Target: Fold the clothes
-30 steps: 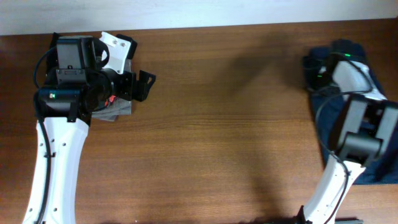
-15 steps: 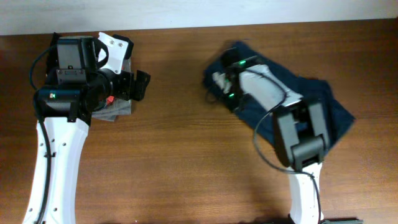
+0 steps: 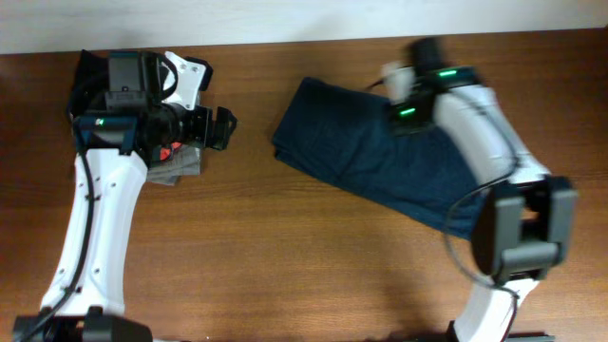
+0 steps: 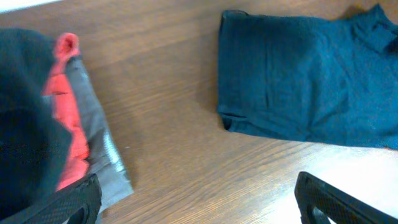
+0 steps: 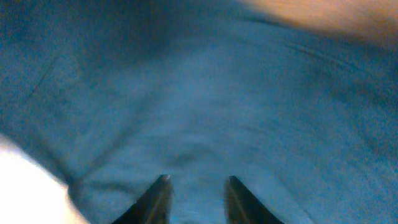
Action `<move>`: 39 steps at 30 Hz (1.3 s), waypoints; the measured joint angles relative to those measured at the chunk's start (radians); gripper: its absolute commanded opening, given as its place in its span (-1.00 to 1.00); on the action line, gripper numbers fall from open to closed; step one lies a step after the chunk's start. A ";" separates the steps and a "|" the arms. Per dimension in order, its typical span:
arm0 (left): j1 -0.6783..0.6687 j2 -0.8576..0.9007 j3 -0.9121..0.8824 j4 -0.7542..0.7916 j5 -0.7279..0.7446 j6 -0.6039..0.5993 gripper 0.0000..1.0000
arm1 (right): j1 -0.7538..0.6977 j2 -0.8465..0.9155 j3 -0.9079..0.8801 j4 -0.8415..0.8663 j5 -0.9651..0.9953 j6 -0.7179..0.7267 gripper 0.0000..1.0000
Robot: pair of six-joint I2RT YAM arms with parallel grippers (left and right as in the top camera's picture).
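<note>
Fingers of the left gripper (image 4: 196,190) show at the two bottom corners of the left wrist view. They are wide apart and hold nothing. Only bare table (image 4: 174,124) lies between them. Just past them, at the left edge, sits the pile of folded clothes (image 4: 68,124), grey and red with something black on top. I think it sits off to that side so the middle of the table is free for folding. Farther on, at the upper right of that view, lies the blue cloth (image 4: 298,81), well apart from the pile.

From above, the blue cloth fills the middle and right of the frame. It lies slanted and mostly flat, with a folded-over edge at its left end. It looks laid out there so both arms can reach it. The right arm reaches up to the cloth's top edge.

The right wrist view shows the right gripper (image 5: 196,194) right over this cloth. Its two dark fingertips (image 5: 160,193) sit a little apart. That view is blurry, so I cannot tell if they touch the cloth. The cloth looks smooth between them, not bunched, so my guess is that they hold nothing.
</note>
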 measured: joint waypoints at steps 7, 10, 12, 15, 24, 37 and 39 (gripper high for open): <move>-0.056 0.187 0.002 0.054 0.045 -0.005 0.98 | -0.261 0.092 -0.001 -0.164 -0.189 0.167 -0.46; -0.075 0.299 0.002 0.113 0.068 -0.029 0.95 | -0.240 0.126 -0.006 -0.192 -0.216 0.167 -0.52; -0.083 0.350 0.002 0.153 0.089 -0.043 0.95 | -0.218 0.130 -0.025 -0.191 -0.227 0.166 -0.58; -0.098 0.430 0.002 0.195 0.112 -0.085 0.95 | -0.186 0.130 -0.066 -0.180 -0.235 0.167 -0.58; -0.136 0.575 0.004 0.357 0.141 -0.390 0.85 | -0.052 0.130 -0.218 -0.048 -0.253 0.133 -0.58; -0.209 0.629 0.036 0.141 0.210 -0.599 -0.99 | -0.046 0.126 -0.218 -0.077 -0.193 0.107 -0.58; -0.209 0.629 0.042 0.011 0.227 -0.606 -0.99 | -0.053 0.126 -0.210 -0.079 -0.177 0.107 -0.57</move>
